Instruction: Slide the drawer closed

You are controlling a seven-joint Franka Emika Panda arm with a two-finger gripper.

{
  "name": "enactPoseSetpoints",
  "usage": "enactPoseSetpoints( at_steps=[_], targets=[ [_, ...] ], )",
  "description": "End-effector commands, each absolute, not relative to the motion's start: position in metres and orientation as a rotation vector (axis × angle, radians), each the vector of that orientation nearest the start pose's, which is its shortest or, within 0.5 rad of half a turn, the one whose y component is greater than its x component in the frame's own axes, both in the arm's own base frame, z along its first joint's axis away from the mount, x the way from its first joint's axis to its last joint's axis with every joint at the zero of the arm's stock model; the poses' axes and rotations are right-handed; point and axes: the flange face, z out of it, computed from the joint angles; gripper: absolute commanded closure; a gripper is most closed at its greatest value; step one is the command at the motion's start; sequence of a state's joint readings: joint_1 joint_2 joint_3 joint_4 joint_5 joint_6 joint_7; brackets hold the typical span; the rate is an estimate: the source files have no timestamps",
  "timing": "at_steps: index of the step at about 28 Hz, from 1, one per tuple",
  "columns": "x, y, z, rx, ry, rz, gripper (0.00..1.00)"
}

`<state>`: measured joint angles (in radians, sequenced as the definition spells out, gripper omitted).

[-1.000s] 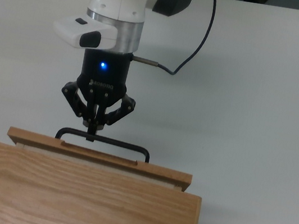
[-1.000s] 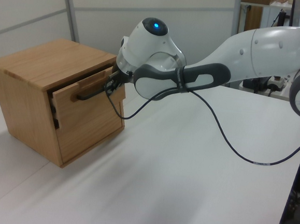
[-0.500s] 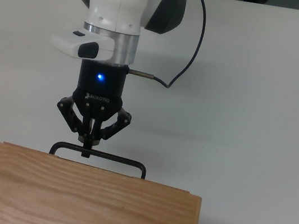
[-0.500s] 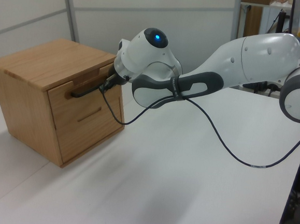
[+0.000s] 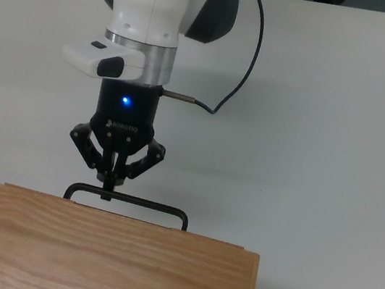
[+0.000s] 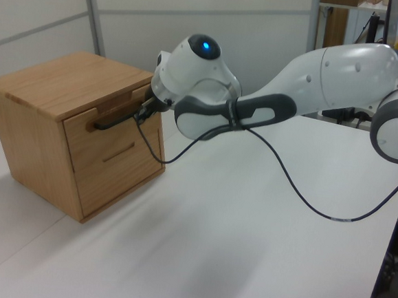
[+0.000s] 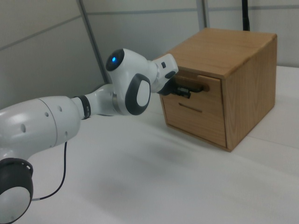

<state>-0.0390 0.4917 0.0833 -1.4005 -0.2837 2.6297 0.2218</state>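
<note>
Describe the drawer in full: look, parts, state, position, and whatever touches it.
The drawer is a light-wood front panel set in the upper part of the wooden cabinet, with a slim black bar handle. It sits pushed in, flush with the cabinet face; in the top view only the handle juts out past the cabinet top. The gripper meets the handle near the top view's left end.

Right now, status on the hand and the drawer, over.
Hand shut, tips at the black handle. Drawer flush in the cabinet. Nothing in the way.
</note>
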Motion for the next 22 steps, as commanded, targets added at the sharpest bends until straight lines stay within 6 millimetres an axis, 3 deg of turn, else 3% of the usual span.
enactPoseSetpoints(
  at_steps=[1, 10, 16, 21, 22],
  targets=[
    [0.726, 0.021, 0.534, -3.113, 0.088, -0.982, 1.0],
    [0.685, 0.018, 0.552, -3.178, 0.094, -0.506, 1.0],
    [0.641, 0.014, 0.577, -3.176, 0.033, -0.176, 1.0],
    [0.619, 0.016, 0.6, -3.126, 0.01, -0.106, 1.0],
    [0.611, 0.015, 0.609, -3.113, 0.003, -0.095, 0.96]
  ],
)
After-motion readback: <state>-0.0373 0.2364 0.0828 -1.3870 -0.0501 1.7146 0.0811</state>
